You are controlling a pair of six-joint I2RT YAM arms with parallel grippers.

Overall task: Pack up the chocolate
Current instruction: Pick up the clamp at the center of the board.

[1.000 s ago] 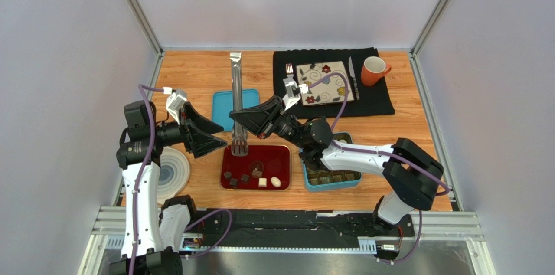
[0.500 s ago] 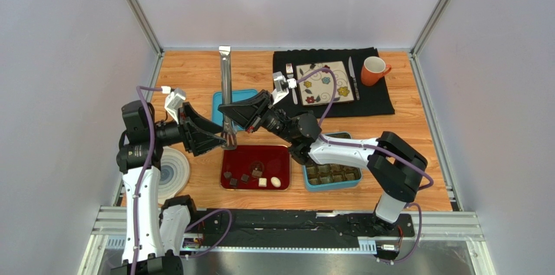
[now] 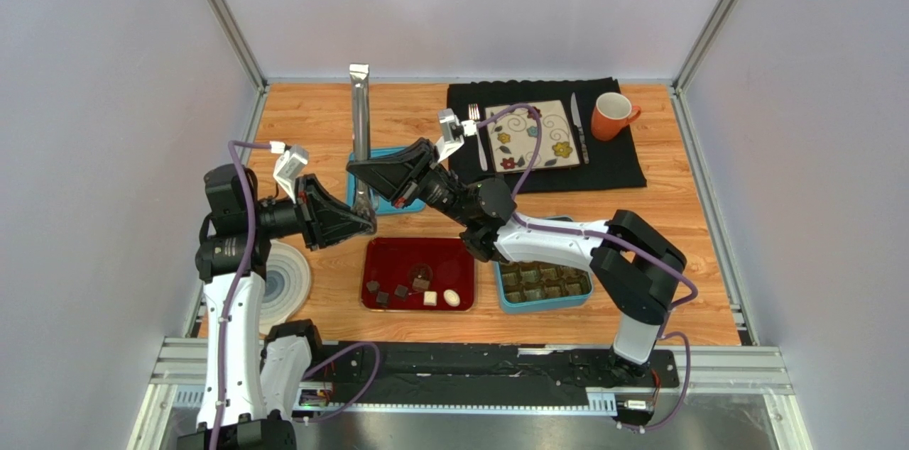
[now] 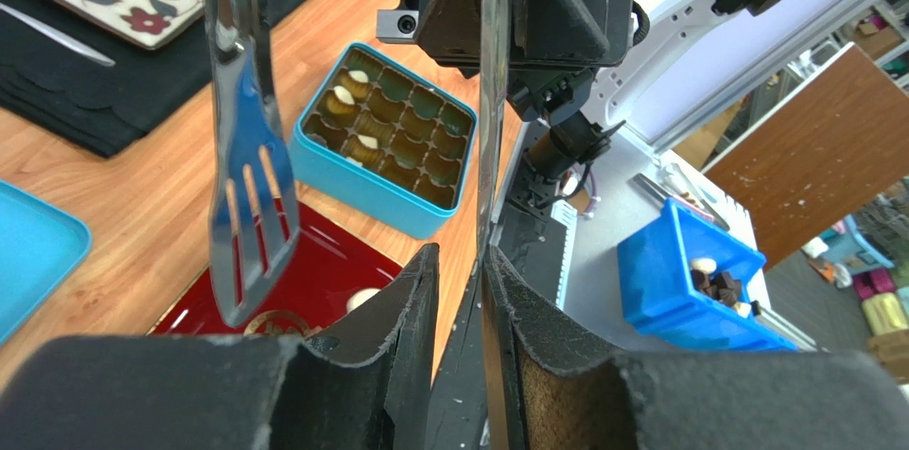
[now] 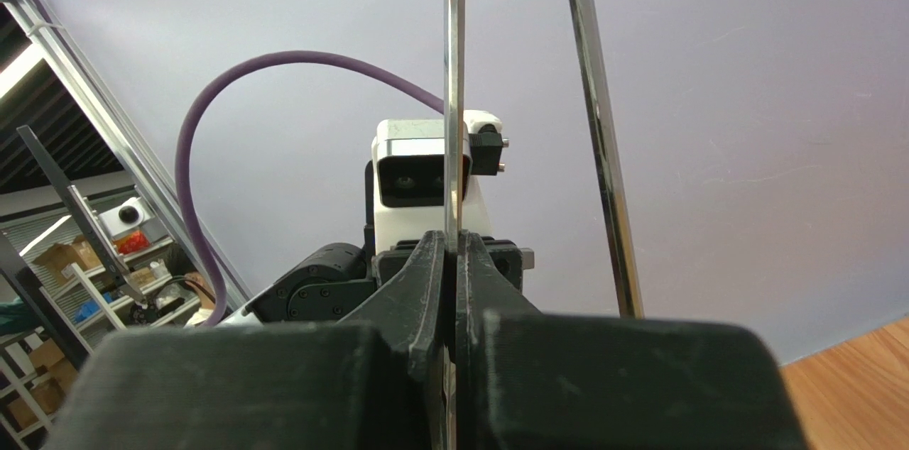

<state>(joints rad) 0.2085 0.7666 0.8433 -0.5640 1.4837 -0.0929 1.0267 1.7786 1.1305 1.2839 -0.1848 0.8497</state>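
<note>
This is a robotics lab, with the work set up inside a test cell. 2 arms, the left arm [image 3: 229, 301] and the right arm [image 3: 565, 242], are bolted to a metal rail [image 3: 726, 365] at the near edge of a wooden table [image 3: 320, 120], and purple cables [image 5: 280, 58] run along them. Plain pale panels [image 3: 469, 3] held in aluminium posts [image 3: 221, 11] wall the table in on 3 sides. A black mat [image 3: 624, 168] with an orange mug [image 3: 610, 116] is the only homely touch. Past the cell, the wrist views show metal shelving [image 5: 53, 189] with boxes and a blue plastic bin [image 4: 683, 280].

Overhead cam, wrist cams close, tongs [image 4: 251, 226] shared
</note>
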